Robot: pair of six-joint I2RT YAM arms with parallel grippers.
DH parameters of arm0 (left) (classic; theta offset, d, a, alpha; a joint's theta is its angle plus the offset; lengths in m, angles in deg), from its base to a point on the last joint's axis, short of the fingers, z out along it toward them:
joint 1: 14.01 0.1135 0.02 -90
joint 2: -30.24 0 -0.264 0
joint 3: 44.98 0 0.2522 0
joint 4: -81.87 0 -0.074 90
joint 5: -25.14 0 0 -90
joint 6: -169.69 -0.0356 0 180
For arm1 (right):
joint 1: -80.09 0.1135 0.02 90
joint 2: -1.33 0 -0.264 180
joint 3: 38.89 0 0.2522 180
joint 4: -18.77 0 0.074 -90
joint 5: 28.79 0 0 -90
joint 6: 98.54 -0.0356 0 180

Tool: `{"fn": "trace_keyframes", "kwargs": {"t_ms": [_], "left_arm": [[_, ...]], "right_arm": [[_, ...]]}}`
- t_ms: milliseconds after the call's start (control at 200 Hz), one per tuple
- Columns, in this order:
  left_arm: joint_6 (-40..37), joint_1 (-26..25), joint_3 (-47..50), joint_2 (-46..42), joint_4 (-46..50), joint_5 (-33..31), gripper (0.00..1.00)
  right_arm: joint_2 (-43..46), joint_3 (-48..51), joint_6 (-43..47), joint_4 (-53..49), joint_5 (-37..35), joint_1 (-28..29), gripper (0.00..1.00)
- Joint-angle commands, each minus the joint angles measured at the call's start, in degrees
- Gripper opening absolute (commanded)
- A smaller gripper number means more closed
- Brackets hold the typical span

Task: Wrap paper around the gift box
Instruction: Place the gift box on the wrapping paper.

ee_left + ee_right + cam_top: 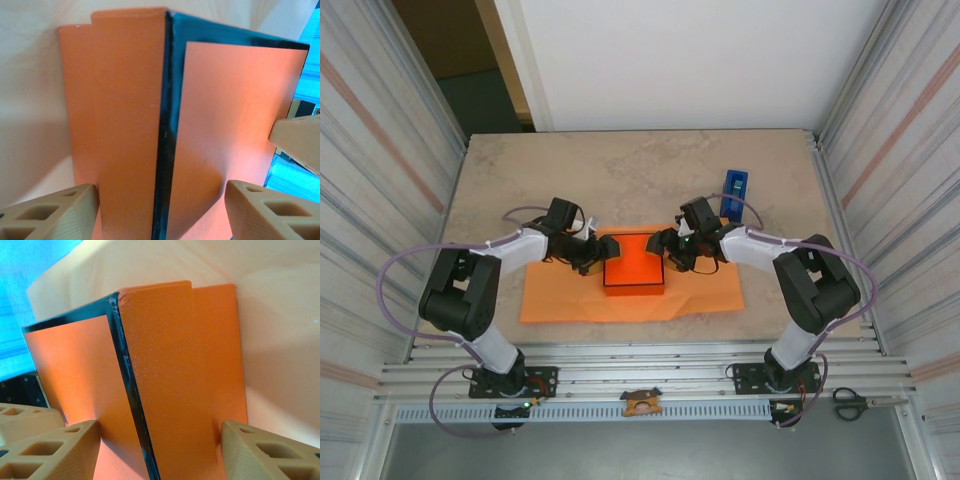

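The red-orange gift box [633, 262] sits on the middle of the lighter orange paper [560, 300], which lies flat on the table. My left gripper [592, 253] is at the box's left side and my right gripper [665, 250] at its right side. In the left wrist view the box [130, 125] sits between the jaws of the left gripper [160, 210], its black edge running up the middle and a finger against each face. The right wrist view shows the same: the right gripper [160, 450] is part open around the box's corner.
A blue tape dispenser [733, 193] stands on the table behind the right gripper. Scissors [855, 403] lie on the front rail at the right. Metal side walls close in the table on both sides.
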Motion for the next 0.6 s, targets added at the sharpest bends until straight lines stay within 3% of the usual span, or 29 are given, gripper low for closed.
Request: {"fn": "trace_keyframes", "kwargs": {"t_ms": [0,596], "left_arm": [[-0.4,-1.7,1.0,-1.2,0.2,1.1,0.68],[1.0,-1.9,2.3,-1.9,-0.2,-2.3,0.68]], "right_arm": [[2.2,0.9,0.0,-1.5,0.9,2.0,0.64],[-2.4,-1.2,1.6,-1.5,3.4,0.2,0.6]]}}
